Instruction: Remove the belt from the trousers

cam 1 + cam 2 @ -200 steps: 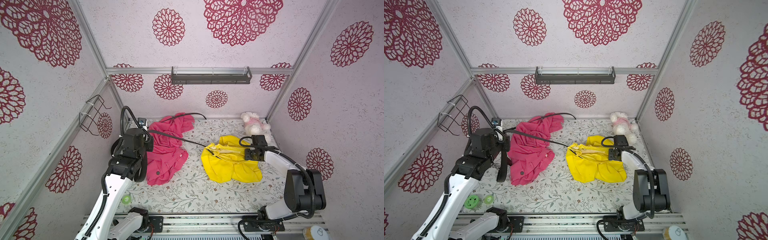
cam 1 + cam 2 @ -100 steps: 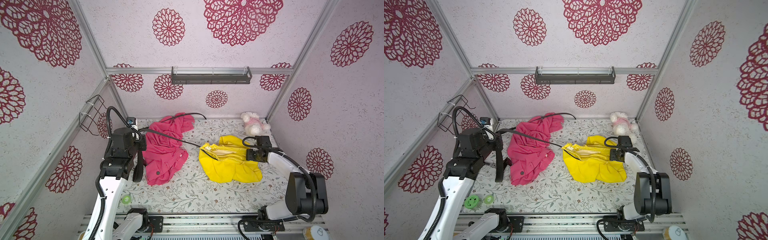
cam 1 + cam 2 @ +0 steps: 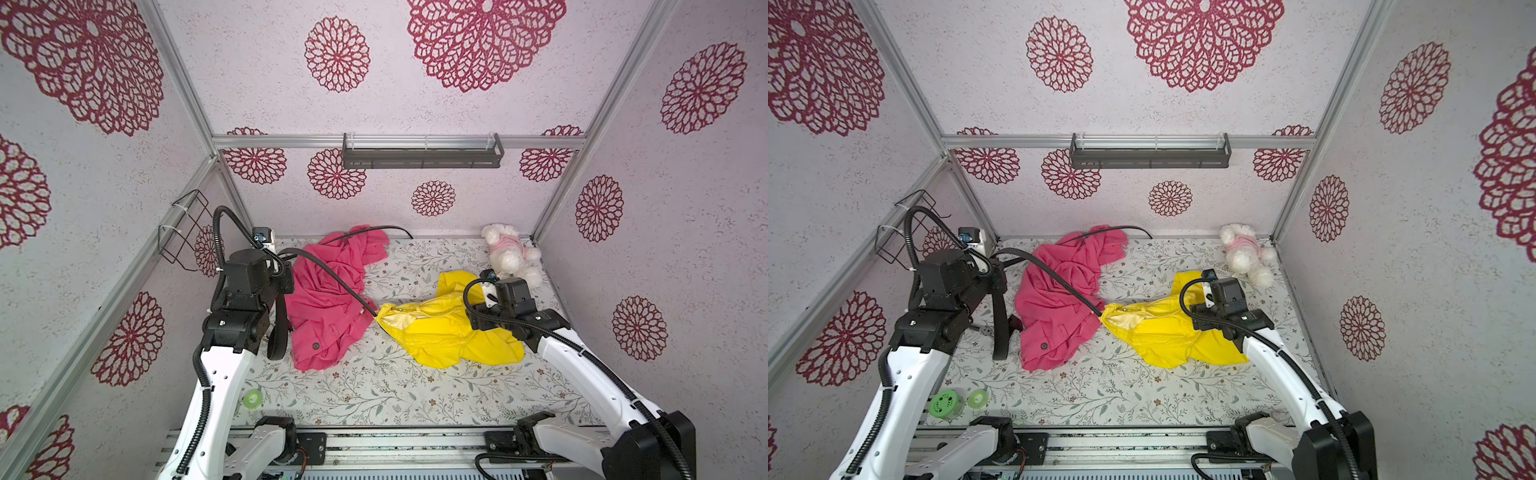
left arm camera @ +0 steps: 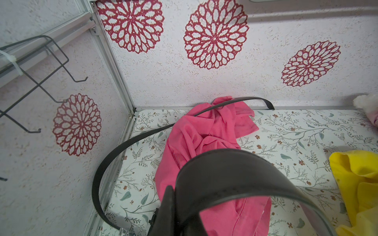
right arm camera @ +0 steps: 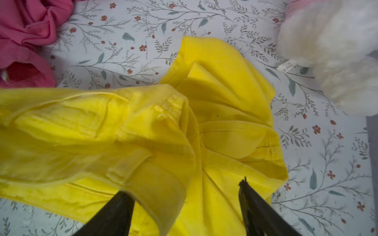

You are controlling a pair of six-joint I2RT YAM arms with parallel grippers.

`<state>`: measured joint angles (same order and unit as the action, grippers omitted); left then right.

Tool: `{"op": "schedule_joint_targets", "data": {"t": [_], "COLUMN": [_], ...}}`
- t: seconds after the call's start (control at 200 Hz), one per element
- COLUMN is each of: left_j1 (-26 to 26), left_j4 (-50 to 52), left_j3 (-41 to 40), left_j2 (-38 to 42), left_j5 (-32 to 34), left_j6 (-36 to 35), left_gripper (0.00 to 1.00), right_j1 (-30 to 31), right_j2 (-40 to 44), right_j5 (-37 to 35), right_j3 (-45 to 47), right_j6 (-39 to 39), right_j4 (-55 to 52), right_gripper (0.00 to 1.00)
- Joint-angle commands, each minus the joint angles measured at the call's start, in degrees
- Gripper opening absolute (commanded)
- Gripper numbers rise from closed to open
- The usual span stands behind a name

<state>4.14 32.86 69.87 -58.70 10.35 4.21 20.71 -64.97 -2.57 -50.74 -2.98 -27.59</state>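
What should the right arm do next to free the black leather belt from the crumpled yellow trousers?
Probably lower the right gripper and close it on the crumpled yellow trousers: its jaws stand open above the cloth, while the black leather belt, clamped in the left gripper, runs in a slack arc into the waistband.

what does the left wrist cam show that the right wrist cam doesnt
Only left wrist: the long black belt looping close to the lens, and the black wire rack on the wall. Only right wrist: the right gripper, jaws apart. Both: the yellow cloth trousers, the crumpled pink garment, the white fluffy plush toy and the floral-print table cover.
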Motion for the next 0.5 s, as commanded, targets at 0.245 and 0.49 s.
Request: {"op": "schedule_joint_targets", "data": {"t": [0.245,0.49], "left_j1": [2.2,2.3], "left_j4": [-4.3,-3.9], "left_j3": [2.0,2.5], "left_j2": [0.0,0.3], "left_j5": [1.3,2.6], "left_j6": [1.1,0.5], "left_gripper": [0.0,0.0], "right_j1": [9.6,9.7], "right_j2": [-8.1,-23.7], "right_j5": [-3.1,-4.6], "right_j3": [-1.0,-1.4], "right_j6": [-3.8,-5.6], "right_j4": [6.6,10.0], "right_gripper": [0.89,0.81]}}
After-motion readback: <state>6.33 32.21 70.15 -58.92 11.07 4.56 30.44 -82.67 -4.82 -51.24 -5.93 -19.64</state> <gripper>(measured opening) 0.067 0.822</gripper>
